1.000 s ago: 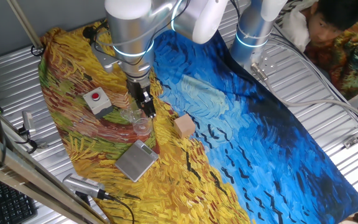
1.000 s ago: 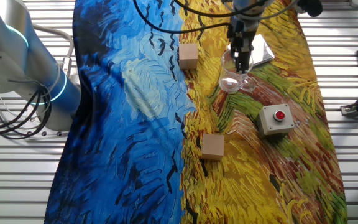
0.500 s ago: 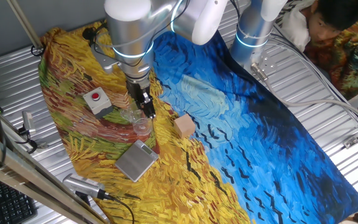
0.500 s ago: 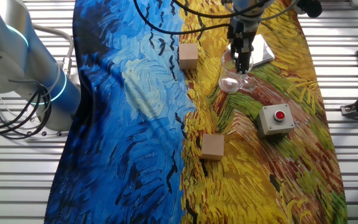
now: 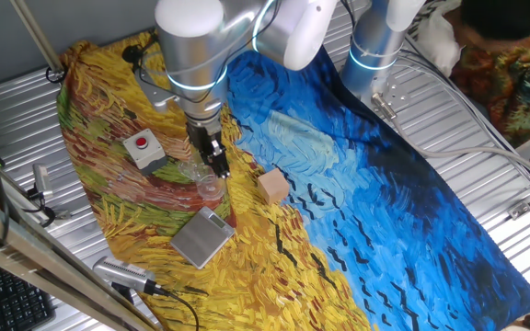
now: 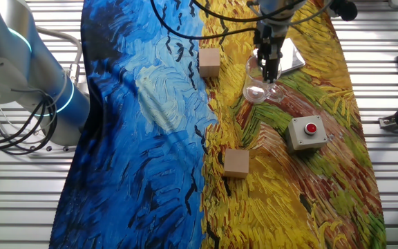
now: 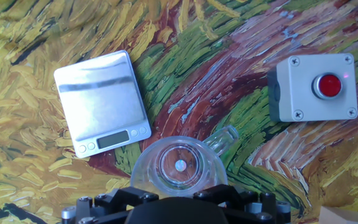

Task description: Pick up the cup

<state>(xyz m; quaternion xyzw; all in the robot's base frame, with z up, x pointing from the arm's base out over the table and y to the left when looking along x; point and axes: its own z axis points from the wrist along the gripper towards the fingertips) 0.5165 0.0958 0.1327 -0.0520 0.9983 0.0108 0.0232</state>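
The cup (image 5: 210,188) is small, colourless and see-through, and stands on the yellow part of the painted cloth. It also shows in the other fixed view (image 6: 256,91), and in the hand view (image 7: 178,165) I look down into its round rim just ahead of the black gripper body. My gripper (image 5: 217,171) points straight down at the cup's rim. In the other fixed view the gripper (image 6: 271,75) has its fingers close together over the rim's right side. The fingertips are hidden in the hand view.
A grey box with a red button (image 7: 312,87) lies to the right of the cup and a silver scale (image 7: 101,102) to the left. A small see-through handle sticks out from the cup. Two tan wooden blocks (image 6: 209,61) (image 6: 236,162) sit nearby.
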